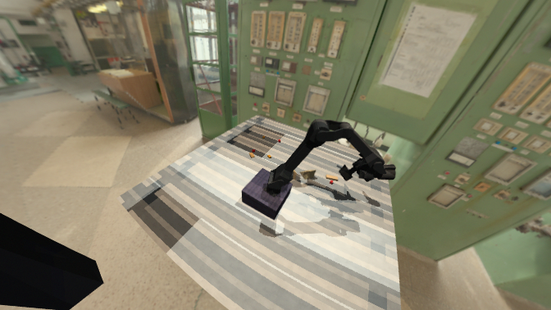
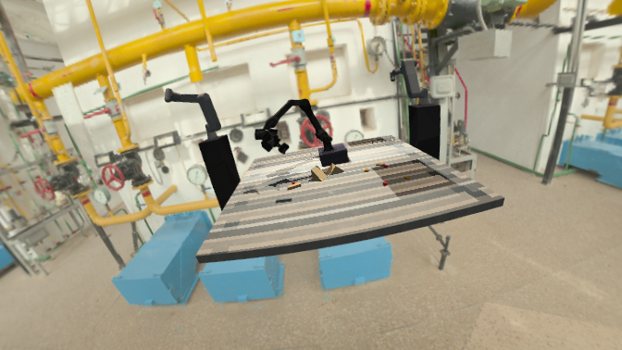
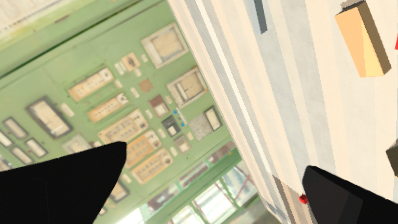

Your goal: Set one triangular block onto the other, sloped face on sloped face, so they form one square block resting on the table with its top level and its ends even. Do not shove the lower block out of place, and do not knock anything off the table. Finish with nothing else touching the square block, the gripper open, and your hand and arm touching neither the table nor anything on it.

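Observation:
Two tan triangular blocks stand close together in front of the arm's base. One block (image 1: 308, 175) (image 2: 318, 173) shows clearly. The other block (image 1: 295, 175) (image 2: 335, 169) is partly hidden behind the arm in the top view. They sit side by side, not stacked; I cannot tell whether they touch. My gripper (image 2: 276, 148) (image 3: 216, 162) is open and empty, raised above the table and off to the side of both blocks. In the wrist view its two black fingers are wide apart. A dark block edge (image 3: 394, 156) shows at the right border there, perhaps a triangular block.
An orange bar (image 1: 332, 177) (image 2: 293, 186) (image 3: 361, 42) lies near a small red piece (image 1: 331, 182). A thin dark strip (image 2: 283, 200) (image 3: 260, 16) lies beyond. Several small red and orange pieces lie on the table's other side. The purple arm base (image 1: 266, 193) (image 2: 333, 155) stands behind the blocks.

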### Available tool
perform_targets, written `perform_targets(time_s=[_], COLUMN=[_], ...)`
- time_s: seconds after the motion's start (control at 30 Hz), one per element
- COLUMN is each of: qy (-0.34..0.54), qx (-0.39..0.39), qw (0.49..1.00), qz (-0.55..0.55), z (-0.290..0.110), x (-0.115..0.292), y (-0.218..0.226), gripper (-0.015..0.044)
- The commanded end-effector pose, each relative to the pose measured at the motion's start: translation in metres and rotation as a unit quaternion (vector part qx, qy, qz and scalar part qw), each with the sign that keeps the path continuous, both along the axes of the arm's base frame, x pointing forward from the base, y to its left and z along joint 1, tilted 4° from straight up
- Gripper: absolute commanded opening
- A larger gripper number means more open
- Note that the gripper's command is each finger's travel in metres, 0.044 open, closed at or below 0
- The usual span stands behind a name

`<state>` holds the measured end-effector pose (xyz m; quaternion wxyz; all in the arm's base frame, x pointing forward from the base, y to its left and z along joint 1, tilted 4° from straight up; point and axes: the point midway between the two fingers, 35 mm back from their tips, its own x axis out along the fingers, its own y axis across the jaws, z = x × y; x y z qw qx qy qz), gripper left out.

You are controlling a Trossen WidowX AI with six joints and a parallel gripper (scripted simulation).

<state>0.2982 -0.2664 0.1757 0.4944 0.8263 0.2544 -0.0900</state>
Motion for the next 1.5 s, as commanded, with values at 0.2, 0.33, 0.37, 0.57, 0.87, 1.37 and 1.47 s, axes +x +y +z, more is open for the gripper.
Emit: perform_targets(time_s=[0.2, 0.33, 0.37, 0.57, 0.87, 1.37, 1.47], qy=[-0.057, -0.09, -0.1, -0.164, -0.285, -0.523, -0.568], qx=[-0.328, -0.382, -0.395, -0.455, -0.499, -0.432, -0.407], qw=[0.883, 0.825, 0.808, 0.695, 0.485, 0.085, 0.012], qz=[0.331, 0.407, 0.425, 0.532, 0.66, 0.73, 0.715], z=[-0.073, -0.084, -0.086, -0.101, -0.12, -0.141, -0.143], x=[0.012, 0.011, 0.01, 0.006, -0.007, -0.041, -0.047], y=[0.073, 0.089, 0.093, 0.116, 0.15, 0.201, 0.207], gripper=[0.044, 0.044, 0.044, 0.044, 0.044, 0.044, 0.044])
